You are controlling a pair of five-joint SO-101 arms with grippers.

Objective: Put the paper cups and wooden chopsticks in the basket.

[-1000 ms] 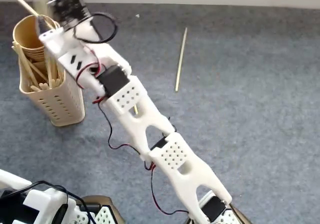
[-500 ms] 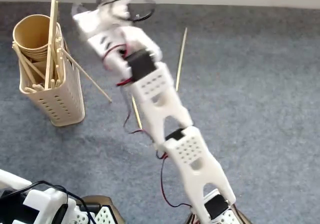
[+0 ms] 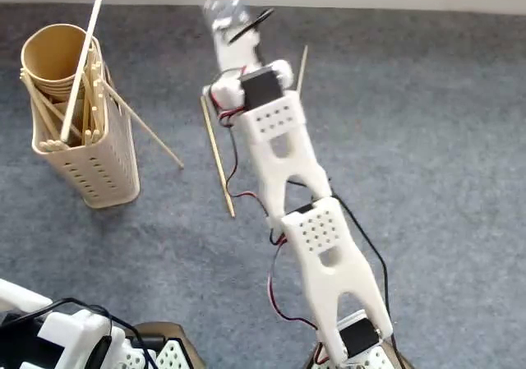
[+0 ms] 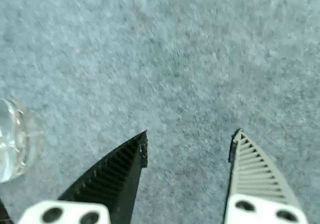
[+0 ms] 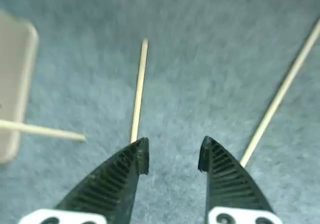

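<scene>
Basket (image 3: pixel 99 172) stands at left of carpet (image 3: pixel 427 139) in high view. Cups (image 3: pixel 51 53) are stacked inside w/ a stick bunch (image 3: pixel 78 73). Leaning stick (image 3: pixel 144 129) slants from basket side down to carpet. Flat stick (image 3: pixel 218 155) lies beside R arm, far stick (image 3: pixel 302 65) partly behind it. R claw (image 5: pixel 172 156) is over carpet betw. those two, narrow gap, empty. L claw (image 4: pixel 190 144) is wide, empty, over carpet.

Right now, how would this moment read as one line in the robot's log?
right pincer: open, empty, between two loose chopsticks on carpet | left pincer: open, empty | basket: paper cups, other chopsticks inside
</scene>
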